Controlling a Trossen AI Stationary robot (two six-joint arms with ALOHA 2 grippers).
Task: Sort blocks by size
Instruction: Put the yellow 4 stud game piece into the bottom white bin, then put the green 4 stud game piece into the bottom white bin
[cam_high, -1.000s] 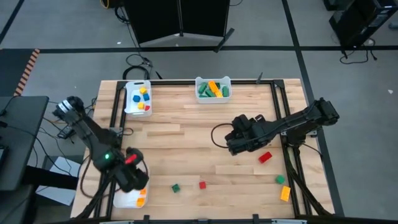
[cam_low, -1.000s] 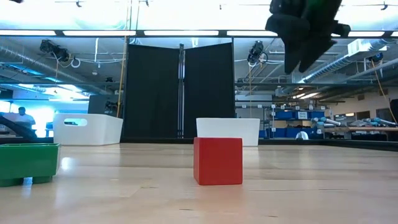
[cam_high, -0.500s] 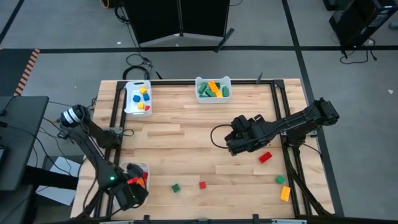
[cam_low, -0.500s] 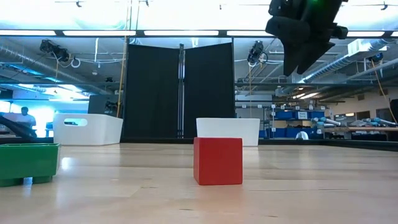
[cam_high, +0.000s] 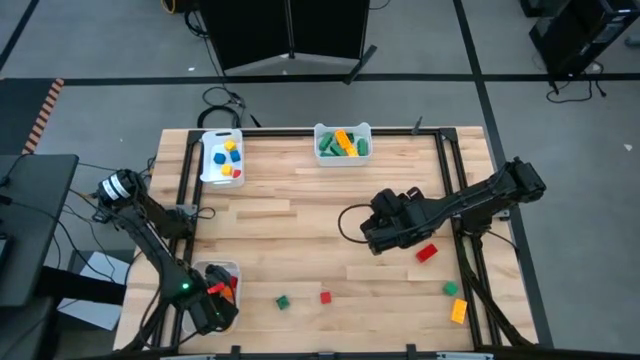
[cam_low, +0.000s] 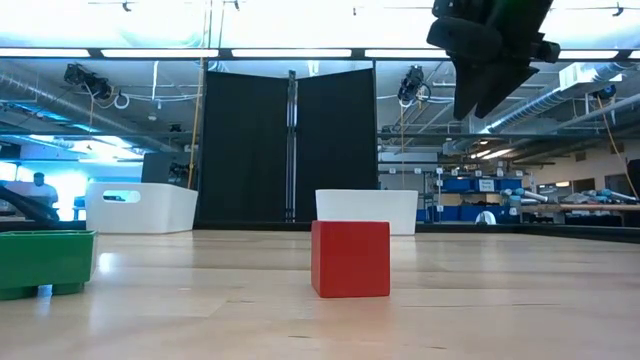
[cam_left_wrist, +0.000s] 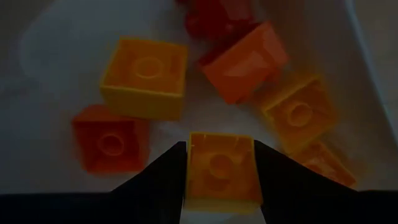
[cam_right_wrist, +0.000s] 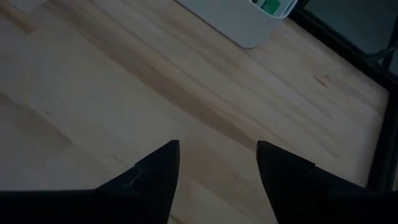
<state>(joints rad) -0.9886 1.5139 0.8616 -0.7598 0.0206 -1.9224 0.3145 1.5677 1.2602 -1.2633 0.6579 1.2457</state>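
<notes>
**Orange brick between the left fingers, low in the near tray**

Orange brick (cam_left_wrist: 221, 168) sits between the left gripper's (cam_left_wrist: 219, 177) fingers, touching both; whether they still clamp it cannot be told. A second ago this gripper was higher, over the near-left white tray (cam_high: 196, 270); now it is down at the tray's front edge, among yellow, orange and red blocks. The right gripper (cam_high: 372, 232) hangs spread and empty over mid-table, shifted slightly toward the front. A red block (cam_high: 427, 252), green block (cam_high: 283, 300) and small red cube (cam_high: 325, 296) lie unmoved.
</notes>
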